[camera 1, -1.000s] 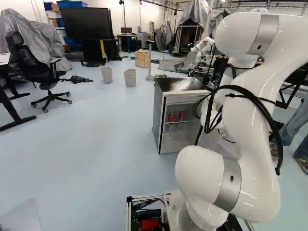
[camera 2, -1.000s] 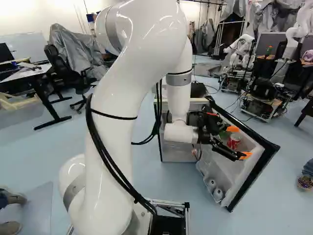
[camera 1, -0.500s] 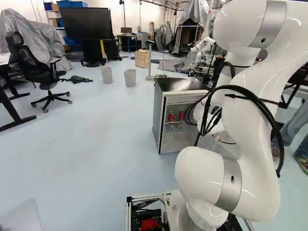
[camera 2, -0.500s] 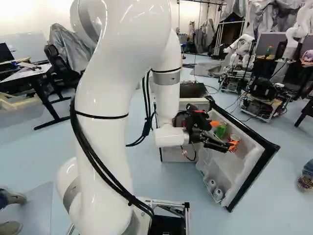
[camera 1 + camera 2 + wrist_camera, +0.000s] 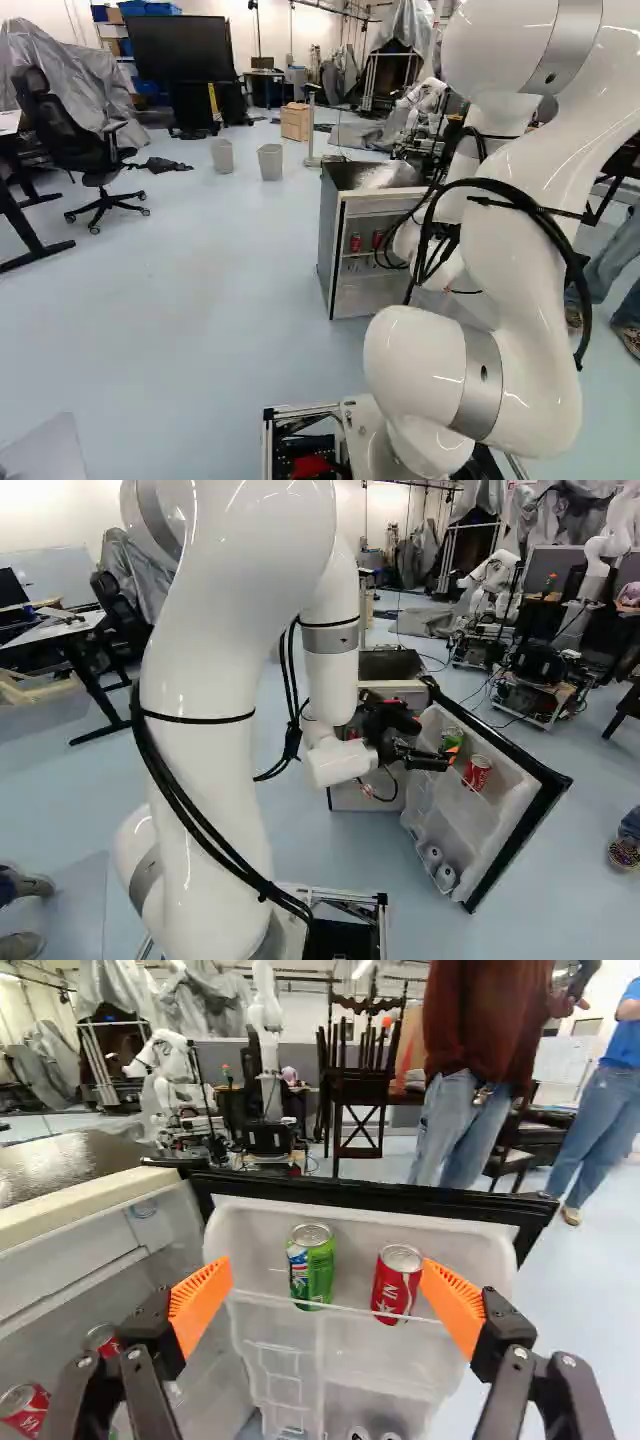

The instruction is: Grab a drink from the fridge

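Jaws stand wide apart with nothing between their orange pads (image 5: pixel 201 1305), on the black gripper (image 5: pixel 450 757) at the end of the white arm (image 5: pixel 215 710). Ahead of them, the fridge door (image 5: pixel 505 835) hangs open to the right of the fridge (image 5: pixel 333 240). Two drinks stand upright on the door's upper shelf (image 5: pixel 350 1312), a green can (image 5: pixel 318 1260) on the left and a red can (image 5: pixel 391 1292) on the right. In the wrist view both cans appear across the opening of the jaws, the red one closer to the right pad; whether that pad touches it cannot be told. In the right base view, the fingertips reach near the green can, with the red can farther right. Lower in the door sit two pale, round-topped things (image 5: pixel 445 876). More red cans (image 5: pixel 355 242) stand on a rack inside the fridge, and a bright glare (image 5: pixel 390 175) lies on its top.
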Motion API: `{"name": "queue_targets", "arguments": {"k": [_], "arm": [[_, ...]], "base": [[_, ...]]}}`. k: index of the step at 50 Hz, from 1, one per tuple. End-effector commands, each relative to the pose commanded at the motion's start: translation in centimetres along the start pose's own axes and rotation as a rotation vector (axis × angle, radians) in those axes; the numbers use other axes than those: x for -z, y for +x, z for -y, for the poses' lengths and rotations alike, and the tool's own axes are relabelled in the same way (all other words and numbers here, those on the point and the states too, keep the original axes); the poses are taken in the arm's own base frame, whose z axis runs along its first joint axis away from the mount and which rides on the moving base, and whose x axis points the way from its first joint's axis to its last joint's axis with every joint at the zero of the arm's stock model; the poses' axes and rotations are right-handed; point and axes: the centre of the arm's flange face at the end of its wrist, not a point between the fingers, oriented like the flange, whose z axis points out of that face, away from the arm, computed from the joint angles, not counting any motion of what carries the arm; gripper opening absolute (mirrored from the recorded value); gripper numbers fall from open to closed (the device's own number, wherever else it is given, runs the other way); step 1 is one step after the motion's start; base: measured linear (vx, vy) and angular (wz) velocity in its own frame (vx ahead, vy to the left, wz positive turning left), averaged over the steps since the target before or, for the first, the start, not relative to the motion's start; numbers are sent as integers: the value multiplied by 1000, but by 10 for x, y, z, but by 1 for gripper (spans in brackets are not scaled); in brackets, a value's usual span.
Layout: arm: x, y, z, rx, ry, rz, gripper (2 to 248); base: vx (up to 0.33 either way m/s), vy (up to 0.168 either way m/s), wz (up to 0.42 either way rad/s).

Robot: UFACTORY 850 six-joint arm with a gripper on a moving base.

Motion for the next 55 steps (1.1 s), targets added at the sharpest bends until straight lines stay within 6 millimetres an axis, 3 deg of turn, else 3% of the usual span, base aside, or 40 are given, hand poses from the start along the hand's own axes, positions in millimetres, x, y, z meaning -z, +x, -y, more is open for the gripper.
{"name": "queue_targets", "arguments": {"k": [18,55], "arm": [[1,-3,17,28,187,5,247],[6,-41,50,90,570,87,247]], "base": [[0,0,0],[0,0,0]]}}
